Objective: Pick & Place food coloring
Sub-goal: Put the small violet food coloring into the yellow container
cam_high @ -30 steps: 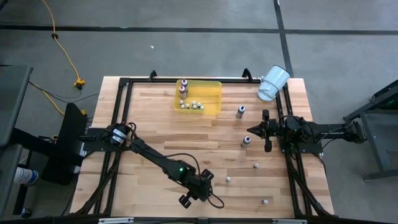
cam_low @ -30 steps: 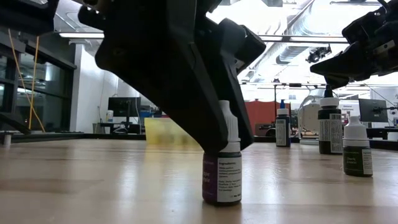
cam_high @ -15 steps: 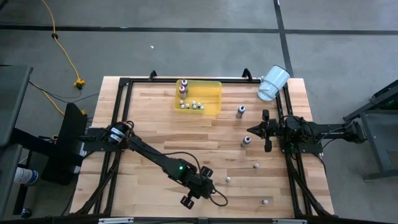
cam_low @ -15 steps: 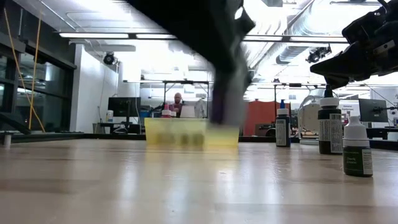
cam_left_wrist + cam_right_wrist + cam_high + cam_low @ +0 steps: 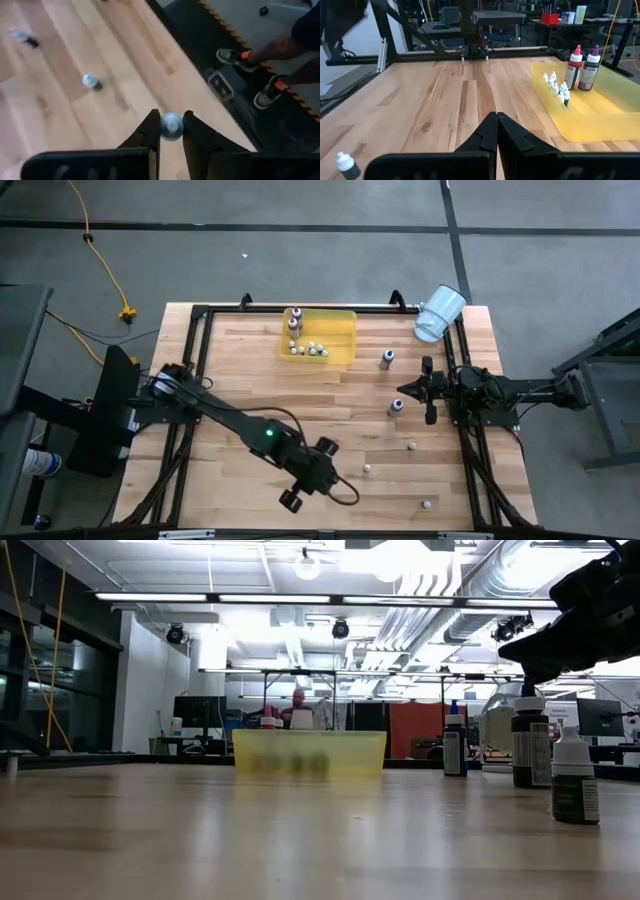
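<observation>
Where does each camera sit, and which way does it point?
High: above the table, looking straight down; both arms show.
Low: at tabletop height, facing the tray; right arm upper right.
Left wrist: on the left arm, looking down past the left end effector, shut on a bottle.
Right wrist: on the right arm, looking across past the shut right end effector.
Shared: all but left wrist see the tray.

Bright overhead ceiling lights (image 5: 230,597); left wrist view soft, tabletop (image 5: 300,840) glossy.

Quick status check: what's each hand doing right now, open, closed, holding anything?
Left hand: closed on a food coloring bottle, lifted off the table.
Right hand: closed, empty.
</observation>
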`<state>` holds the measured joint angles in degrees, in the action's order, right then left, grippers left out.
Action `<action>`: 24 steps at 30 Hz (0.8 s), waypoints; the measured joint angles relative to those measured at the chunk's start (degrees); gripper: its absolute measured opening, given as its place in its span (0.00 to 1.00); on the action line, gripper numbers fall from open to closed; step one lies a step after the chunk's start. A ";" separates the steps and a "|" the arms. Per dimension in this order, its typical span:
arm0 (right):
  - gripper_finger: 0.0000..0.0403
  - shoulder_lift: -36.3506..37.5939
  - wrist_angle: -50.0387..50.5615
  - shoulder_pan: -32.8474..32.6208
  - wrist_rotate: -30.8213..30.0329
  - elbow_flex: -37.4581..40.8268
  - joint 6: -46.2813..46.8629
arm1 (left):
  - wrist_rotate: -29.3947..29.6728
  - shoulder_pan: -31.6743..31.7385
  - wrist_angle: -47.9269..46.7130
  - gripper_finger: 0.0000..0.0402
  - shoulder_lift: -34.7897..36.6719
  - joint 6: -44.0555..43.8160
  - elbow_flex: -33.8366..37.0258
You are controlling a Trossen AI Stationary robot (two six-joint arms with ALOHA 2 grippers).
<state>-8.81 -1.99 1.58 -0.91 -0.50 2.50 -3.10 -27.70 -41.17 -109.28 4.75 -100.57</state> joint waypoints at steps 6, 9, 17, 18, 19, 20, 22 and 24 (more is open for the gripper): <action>0.00 -0.19 0.04 0.02 0.03 0.00 0.00 | 2.17 1.48 -5.52 0.10 6.12 -0.86 0.09; 0.00 -0.25 0.04 0.02 0.03 0.00 0.00 | 3.15 2.79 -7.73 0.10 9.47 -2.87 0.36; 0.00 -0.34 0.02 0.00 0.03 0.00 0.00 | 4.04 9.90 -8.01 0.10 15.83 -7.23 3.52; 0.00 -0.36 0.04 0.02 0.03 0.01 0.00 | 4.05 11.29 -8.15 0.10 16.30 -8.43 3.96; 0.00 -0.36 0.02 0.02 0.05 0.01 0.00 | 4.05 12.86 -7.05 0.10 16.62 -9.77 4.37; 0.00 -0.50 0.00 0.00 0.02 -0.01 0.00 | 4.07 14.50 -6.56 0.10 17.02 -11.18 4.99; 0.00 -0.55 0.08 0.01 0.06 0.00 0.00 | 4.18 17.87 -8.00 0.10 17.36 -14.46 6.38; 0.00 -0.50 0.04 0.01 0.04 0.00 0.00 | 4.34 21.45 -7.29 0.10 17.36 -17.62 7.61</action>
<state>-9.31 -1.96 1.60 -0.87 -0.50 2.50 1.24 -6.25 -48.46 -91.92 -12.87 -92.97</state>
